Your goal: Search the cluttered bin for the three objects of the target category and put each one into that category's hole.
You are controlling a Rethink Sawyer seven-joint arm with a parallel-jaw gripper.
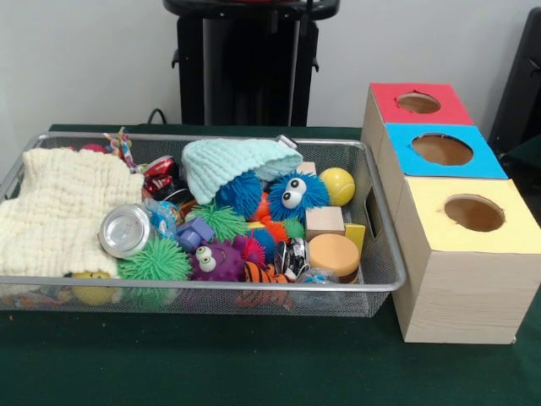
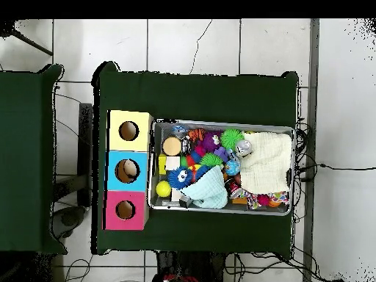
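Green felt table (image 1: 254,364); wire-mesh bin (image 1: 385,262), fuzzy toys, wooden blocks.

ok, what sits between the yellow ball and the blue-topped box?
Only the bin's mesh wall. In the front view the yellow ball lies by that wall, and the blue-topped box stands just outside it. The overhead view shows the same.

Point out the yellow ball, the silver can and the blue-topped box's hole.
yellow ball (image 1: 337,185): front view, its middle.
silver can (image 1: 125,230): front view, its round end.
blue-topped box's hole (image 1: 441,150): front view, the opening's middle.
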